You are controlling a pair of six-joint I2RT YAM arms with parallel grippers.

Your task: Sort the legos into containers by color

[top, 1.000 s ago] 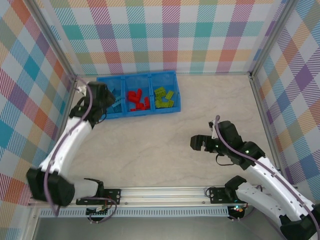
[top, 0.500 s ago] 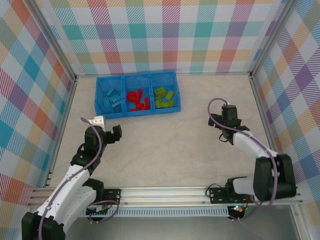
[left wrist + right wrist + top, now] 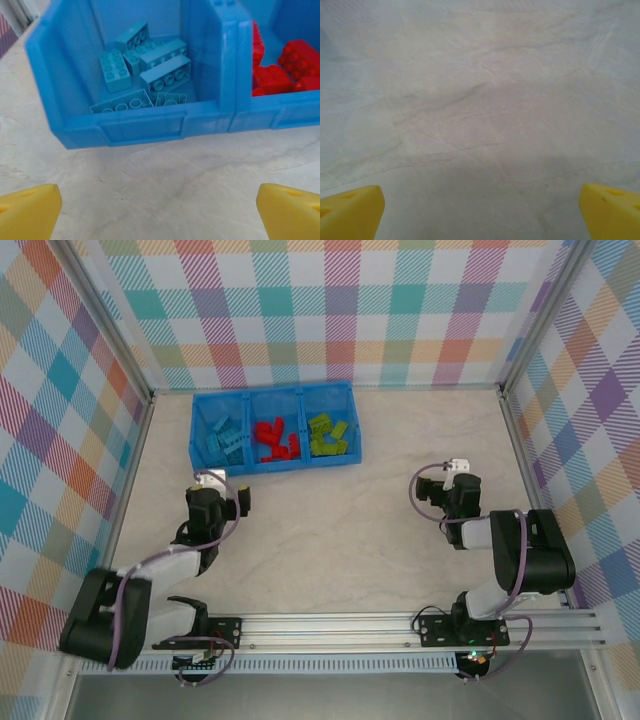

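The containers are three compartments of one blue tray (image 3: 300,465) at the back left of the table. Its left one holds light blue legos (image 3: 222,440), the middle one red legos (image 3: 276,440), the right one lime green legos (image 3: 329,435). My left gripper (image 3: 222,492) hangs low over the table just in front of the left compartment, open and empty. In the left wrist view the tray's front wall (image 3: 145,127) faces me, with light blue legos (image 3: 150,70) and red legos (image 3: 285,70) behind it. My right gripper (image 3: 447,490) is open and empty over the table at the right.
Both arms are bent, with their grippers well out from the near edge. Plaid walls on metal posts close in the left, back and right sides. The right wrist view has pale marbled table (image 3: 480,100) between the yellow fingertips (image 3: 350,212).
My left arm has pulled back from the tray's left compartment toward its base, and its jaws have opened wide. My right arm has also moved to the right.
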